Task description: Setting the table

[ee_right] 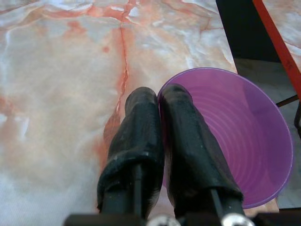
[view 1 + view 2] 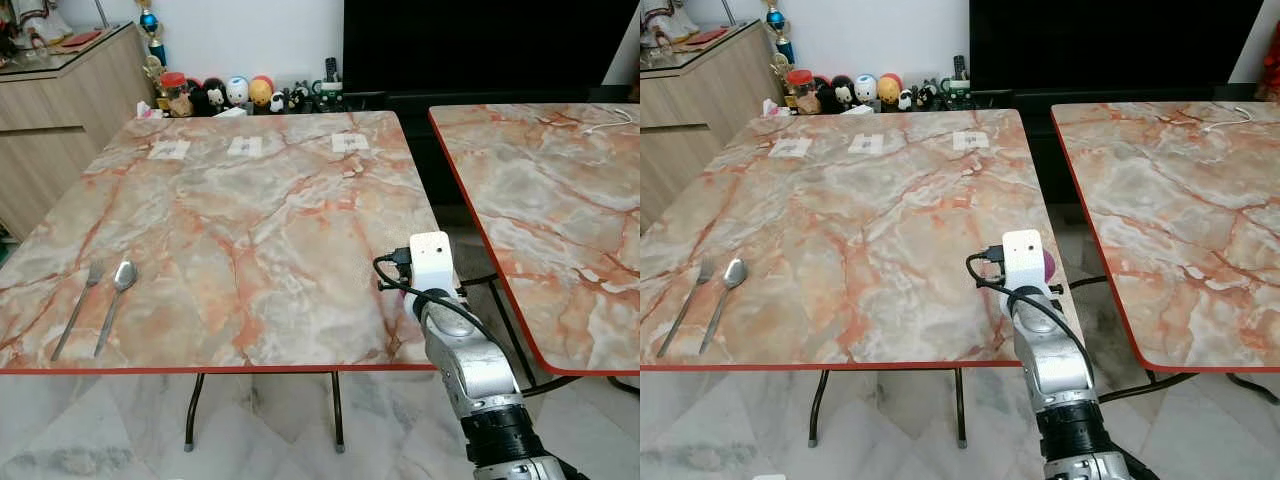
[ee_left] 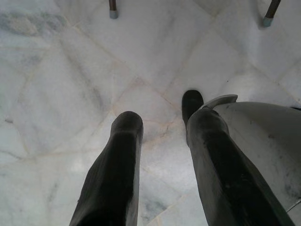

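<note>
**Purple cup carried over the marble surface, ready to be set down**

The right gripper (image 1: pixel 153 110) holds a purple plastic cup (image 1: pixel 235 136) by its rim: one black finger sits inside the cup, the other outside, pressed tight on the wall. In the head views the right arm reaches over the near right edge of the marble-patterned surface (image 2: pixel 250 220), and a sliver of the purple cup shows just past the white wrist camera (image 2: pixel 1023 255).

Far off to the gripper's left, near the front edge of the same surface, a fork (image 2: pixel 80 305) and a spoon (image 2: pixel 117 300) lie side by side, close together but not clearly touching. Three small white markers (image 2: pixel 245 146) sit along the far edge, well ahead of the gripper.

The left gripper (image 3: pixel 162 141) hangs idle over the pale tiled floor, its fingers parted and holding nothing.

The step in hand appears to be placing the cup. The next move likely calls for carrying it left toward the cutlery, lowering it upright until its base meets the surface, then spreading the fingers and lifting clear without tipping it.
</note>
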Tool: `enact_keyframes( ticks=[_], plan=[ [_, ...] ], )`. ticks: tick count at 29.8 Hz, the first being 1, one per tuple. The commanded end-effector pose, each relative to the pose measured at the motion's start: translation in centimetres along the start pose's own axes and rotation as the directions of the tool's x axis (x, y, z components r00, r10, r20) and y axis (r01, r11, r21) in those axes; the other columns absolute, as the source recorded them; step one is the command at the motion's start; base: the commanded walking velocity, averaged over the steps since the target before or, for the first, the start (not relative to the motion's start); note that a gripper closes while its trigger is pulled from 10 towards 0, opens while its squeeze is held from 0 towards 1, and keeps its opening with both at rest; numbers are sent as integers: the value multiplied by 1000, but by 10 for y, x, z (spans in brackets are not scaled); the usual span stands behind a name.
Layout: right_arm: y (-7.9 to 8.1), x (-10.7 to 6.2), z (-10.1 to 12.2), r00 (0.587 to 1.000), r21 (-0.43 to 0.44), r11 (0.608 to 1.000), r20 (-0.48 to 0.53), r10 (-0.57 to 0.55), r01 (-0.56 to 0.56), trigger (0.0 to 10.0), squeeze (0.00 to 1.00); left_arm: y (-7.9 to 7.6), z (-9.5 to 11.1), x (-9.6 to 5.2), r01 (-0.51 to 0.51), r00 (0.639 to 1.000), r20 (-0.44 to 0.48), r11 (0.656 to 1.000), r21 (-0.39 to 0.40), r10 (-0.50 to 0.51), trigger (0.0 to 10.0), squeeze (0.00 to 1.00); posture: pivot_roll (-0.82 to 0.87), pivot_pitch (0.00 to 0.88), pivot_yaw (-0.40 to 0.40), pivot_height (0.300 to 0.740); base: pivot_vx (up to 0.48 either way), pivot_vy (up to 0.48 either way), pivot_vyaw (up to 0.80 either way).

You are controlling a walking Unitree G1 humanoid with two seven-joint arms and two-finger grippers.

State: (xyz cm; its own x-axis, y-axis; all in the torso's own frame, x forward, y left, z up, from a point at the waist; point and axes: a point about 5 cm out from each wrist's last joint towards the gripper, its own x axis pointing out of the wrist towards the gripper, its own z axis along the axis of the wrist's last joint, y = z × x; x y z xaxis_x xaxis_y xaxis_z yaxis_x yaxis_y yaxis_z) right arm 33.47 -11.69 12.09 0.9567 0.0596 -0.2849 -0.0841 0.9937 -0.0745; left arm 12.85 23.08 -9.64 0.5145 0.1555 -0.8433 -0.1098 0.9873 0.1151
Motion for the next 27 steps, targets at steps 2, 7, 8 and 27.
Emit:
enact_keyframes(
  ticks=[2,7,8,27],
  plan=[
    [0,1,11,996,42,999,89,-6,3,0,0,4,-1,0,-5,1000,-7,1000,15,5,10000,0,-82,0,38,740,0,0,0],
    [-11,-8,39,934,146,989,347,-87,38,10000,0,5,-1,0,-8,1000,-4,1000,13,8,10000,0,-83,0,37,740,0,0,0],
    [-14,-9,40,926,162,986,363,-101,45,10000,0,5,-1,0,-8,1000,-4,1000,13,8,10000,0,-82,0,36,740,0,0,0],
    [-29,-13,35,880,192,976,439,-181,105,10000,0,5,0,-1,-16,1000,1,998,53,16,10000,0,-92,0,28,740,0,-168,0]
  ],
)
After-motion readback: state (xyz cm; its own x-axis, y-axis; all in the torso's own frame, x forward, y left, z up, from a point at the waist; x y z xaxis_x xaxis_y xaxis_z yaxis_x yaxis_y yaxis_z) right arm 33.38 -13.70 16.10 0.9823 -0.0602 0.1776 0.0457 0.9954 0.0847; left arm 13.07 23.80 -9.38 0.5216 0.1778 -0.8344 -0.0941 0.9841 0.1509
